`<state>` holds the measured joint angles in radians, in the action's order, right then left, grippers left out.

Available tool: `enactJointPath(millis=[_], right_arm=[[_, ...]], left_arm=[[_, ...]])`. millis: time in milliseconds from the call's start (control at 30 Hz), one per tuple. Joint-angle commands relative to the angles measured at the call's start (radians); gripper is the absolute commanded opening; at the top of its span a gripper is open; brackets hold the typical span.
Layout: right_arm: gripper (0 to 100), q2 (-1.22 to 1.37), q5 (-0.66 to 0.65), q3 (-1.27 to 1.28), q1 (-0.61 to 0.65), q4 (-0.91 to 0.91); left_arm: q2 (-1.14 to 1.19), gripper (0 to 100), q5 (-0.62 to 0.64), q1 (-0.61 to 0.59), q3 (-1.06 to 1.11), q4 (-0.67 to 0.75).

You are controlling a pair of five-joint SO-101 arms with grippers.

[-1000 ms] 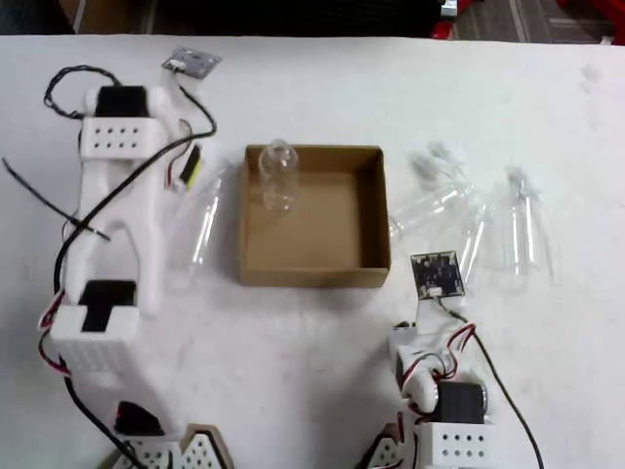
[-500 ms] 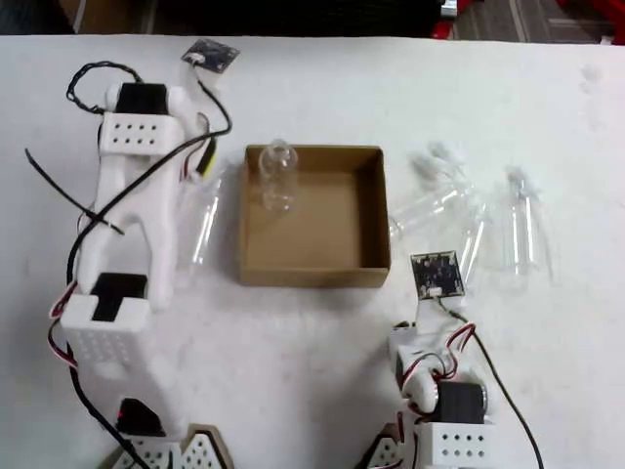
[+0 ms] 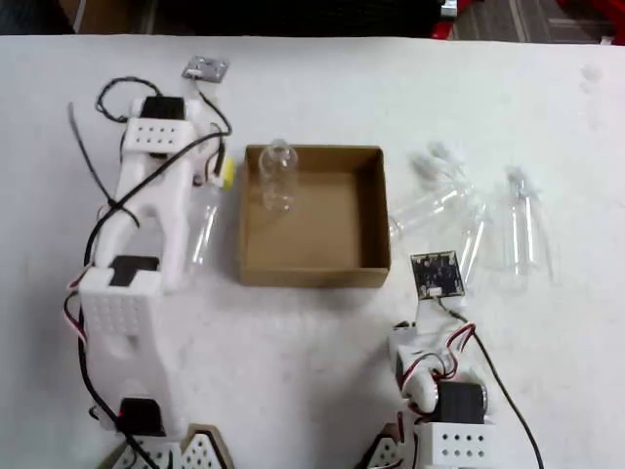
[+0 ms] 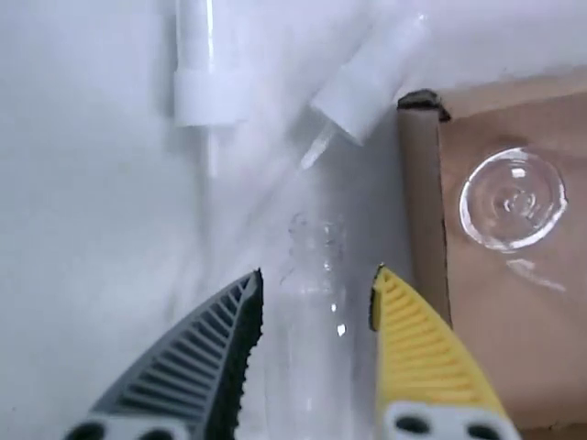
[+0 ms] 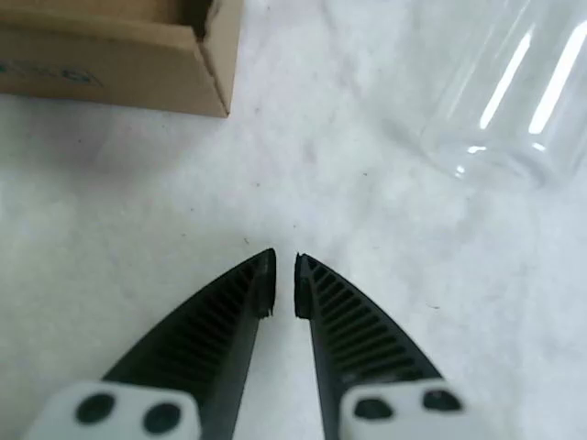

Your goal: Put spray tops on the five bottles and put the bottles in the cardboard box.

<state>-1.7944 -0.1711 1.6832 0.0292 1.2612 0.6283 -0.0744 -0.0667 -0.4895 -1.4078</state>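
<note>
Left of the high view: poises the left gripper, released, astride a capless bottle lying just beside the cardboard box, probably to grasp it for capping with the spray tops nearby. Centre: has another bottle upright inside the box. Lower right: parks the right gripper clenched on nothing, apparently idle near the loose bottles.

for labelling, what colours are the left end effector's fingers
Left end effector: grey and yellow, left wrist view.

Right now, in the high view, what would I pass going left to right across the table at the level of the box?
Left arm → clear bottle lying on the table → cardboard box → group of clear bottles lying right of the box. The bottle standing inside the box overlaps it, so it is left out.
</note>
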Motion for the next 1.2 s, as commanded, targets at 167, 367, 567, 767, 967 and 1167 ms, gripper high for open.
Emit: enactJointPath(millis=[167, 367, 567, 767, 967, 1167], right_arm=[[2.4, -0.005, 0.003, 0.008, -0.005, 0.007], [2.4, -0.005, 0.003, 0.008, -0.005, 0.007], [2.4, -0.005, 0.003, 0.008, -0.005, 0.007], [2.4, -0.005, 0.003, 0.008, -0.005, 0.007], [2.4, -0.005, 0.003, 0.008, -0.005, 0.007], [2.4, -0.005, 0.003, 0.008, -0.005, 0.007]], left_arm=[[0.01, 18, 0.017, 0.012, -0.046, 0.109], [0.012, 18, 0.017, 0.015, -0.037, 0.126], [0.051, 18, 0.017, 0.013, -0.046, 0.153], [0.113, 18, 0.017, 0.012, -0.133, 0.094], [0.205, 17, 0.015, 0.018, -0.23, 0.055], [0.263, 7, 0.017, 0.016, -0.377, -0.058]])
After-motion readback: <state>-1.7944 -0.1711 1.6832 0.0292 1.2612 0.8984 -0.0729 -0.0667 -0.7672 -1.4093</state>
